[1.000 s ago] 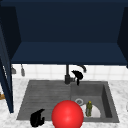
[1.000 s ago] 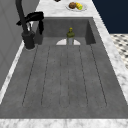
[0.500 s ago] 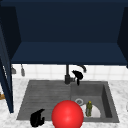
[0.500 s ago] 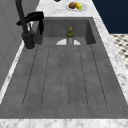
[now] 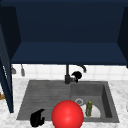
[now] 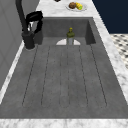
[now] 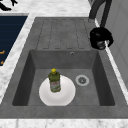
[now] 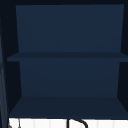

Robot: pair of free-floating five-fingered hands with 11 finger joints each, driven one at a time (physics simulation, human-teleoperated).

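My right hand (image 5: pixel 76 75) is at the dark faucet (image 5: pixel 67 75) behind the sink, fingers curled round the faucet's handle. In the left side view the same hand (image 6: pixel 35 19) arches over the handle above the faucet's base (image 6: pixel 29 41), and it also appears in the right side view (image 7: pixel 100 37). My left hand (image 5: pixel 37 118) hovers idle with relaxed fingers at the front left corner of the draining board (image 5: pixel 45 97). A green bottle (image 7: pixel 54 80) stands upright on a white plate (image 7: pixel 65 96) in the basin. A red ball (image 5: pixel 67 115) floats in front of the sink.
The drain (image 7: pixel 82 80) lies behind the plate in the basin. On the marble counter beyond the basin is a plate of food (image 6: pixel 76 6). An open dark blue wall cabinet (image 8: pixel 67 57) with bare shelves hangs above the sink. Utensils (image 5: pixel 22 71) hang on the tiled wall.
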